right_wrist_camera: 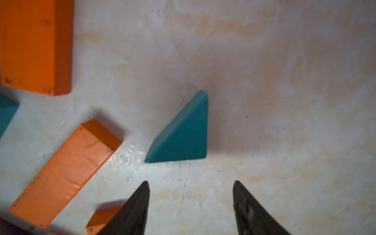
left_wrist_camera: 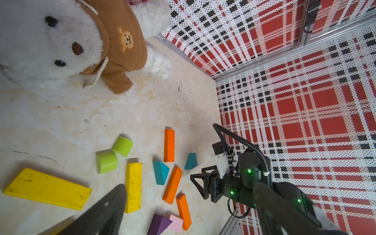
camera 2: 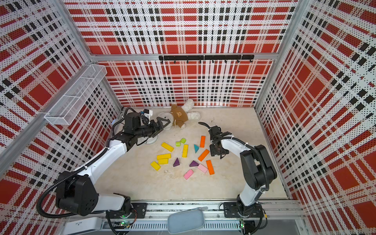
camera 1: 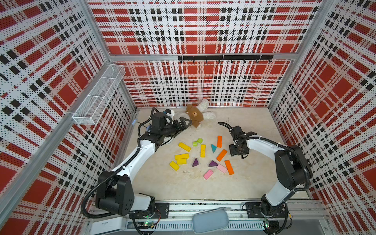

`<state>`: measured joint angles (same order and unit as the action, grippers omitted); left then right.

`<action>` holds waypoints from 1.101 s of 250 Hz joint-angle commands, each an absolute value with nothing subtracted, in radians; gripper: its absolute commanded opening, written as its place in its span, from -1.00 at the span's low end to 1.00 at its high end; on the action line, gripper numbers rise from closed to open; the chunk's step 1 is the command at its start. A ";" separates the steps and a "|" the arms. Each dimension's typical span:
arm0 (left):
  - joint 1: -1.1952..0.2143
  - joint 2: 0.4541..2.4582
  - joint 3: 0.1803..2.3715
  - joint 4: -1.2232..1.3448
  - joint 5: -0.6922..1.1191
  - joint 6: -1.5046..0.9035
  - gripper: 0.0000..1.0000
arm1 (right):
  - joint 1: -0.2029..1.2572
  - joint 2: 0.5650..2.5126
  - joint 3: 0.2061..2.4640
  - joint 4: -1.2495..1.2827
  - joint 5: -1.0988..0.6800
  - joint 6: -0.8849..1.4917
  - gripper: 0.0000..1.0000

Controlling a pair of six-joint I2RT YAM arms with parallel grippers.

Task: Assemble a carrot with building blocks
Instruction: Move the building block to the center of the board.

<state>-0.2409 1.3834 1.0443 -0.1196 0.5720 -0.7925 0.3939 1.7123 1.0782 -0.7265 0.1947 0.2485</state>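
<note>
The building blocks lie loose mid-table in both top views: several yellow rectangles (camera 1: 184, 146), two lime-green cylinders (camera 1: 199, 140), three orange rectangles (camera 1: 221, 155), two purple triangles (camera 1: 195, 162), two pink rectangles (camera 1: 208, 174) and a teal triangle (camera 1: 213, 148). My right gripper (right_wrist_camera: 190, 181) points down at the table, open and empty. A second teal triangle (right_wrist_camera: 183, 134) lies just ahead of its tips, hidden under the arm in the top views. My left gripper (camera 1: 188, 123) hovers open and empty at the back left, beside the plush bear.
A white plush bear in a brown hoodie (camera 1: 195, 116) lies by the back wall. A white round object (camera 1: 168, 140) sits under my left arm. A mesh basket (camera 1: 97, 97) hangs on the left wall, a hook rail (camera 1: 223, 58) on the back wall. A grey pouch (camera 1: 210, 220) lies on the front rail.
</note>
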 commanded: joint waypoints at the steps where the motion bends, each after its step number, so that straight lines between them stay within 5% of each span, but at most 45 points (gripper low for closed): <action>1: -0.235 1.396 1.043 -0.091 0.591 -0.808 0.99 | 0.400 1.762 1.125 -0.702 0.237 0.233 0.32; 158: -0.239 1.392 1.040 -0.089 0.594 -0.808 0.99 | 0.397 1.927 1.308 -0.711 0.340 0.171 0.43; 275: -0.246 1.404 1.040 -0.089 0.603 -0.811 0.99 | 0.344 1.885 1.232 -0.647 0.189 0.203 0.35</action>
<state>-0.2424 1.3914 1.0443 -0.1127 0.5816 -0.8040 0.3538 1.9259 1.2728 -0.6735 0.2222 0.1879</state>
